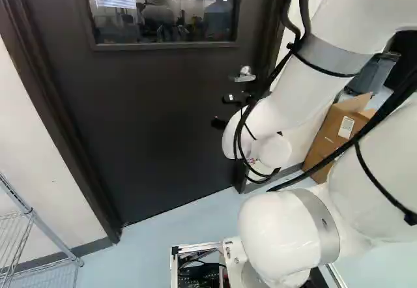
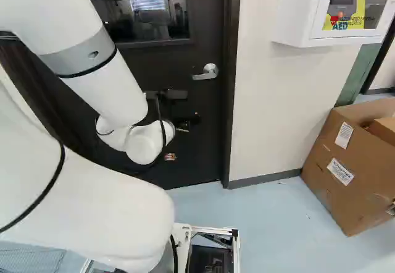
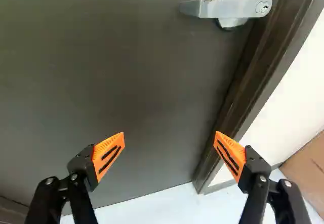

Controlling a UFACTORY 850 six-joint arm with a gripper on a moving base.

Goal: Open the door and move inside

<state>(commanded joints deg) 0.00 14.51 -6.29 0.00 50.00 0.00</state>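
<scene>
My gripper (image 2: pixel 188 122) shows partly behind the wrist in the right base view, in front of the dark door (image 2: pixel 142 60) and lower than its lever handle (image 2: pixel 207 73). In the wrist view the gripper (image 3: pixel 169 139) is open, its orange-padded fingers wide apart with nothing between them. Ahead of the fingers, toward the door frame, the silver handle (image 3: pixel 228 7) lies level and untouched. The left base view shows the door (image 1: pixel 150 105) shut in its frame, with the handle (image 1: pixel 245 77) just beyond the arm.
The dark frame (image 3: pixel 253 77) runs along the door's handle side, beside a white wall (image 2: pixel 271 112). Cardboard boxes (image 2: pixel 345 168) stand on the floor at the right, under a wall-mounted AED cabinet (image 2: pixel 308 13). A wire rack (image 1: pixel 29 219) stands at the left of the left base view.
</scene>
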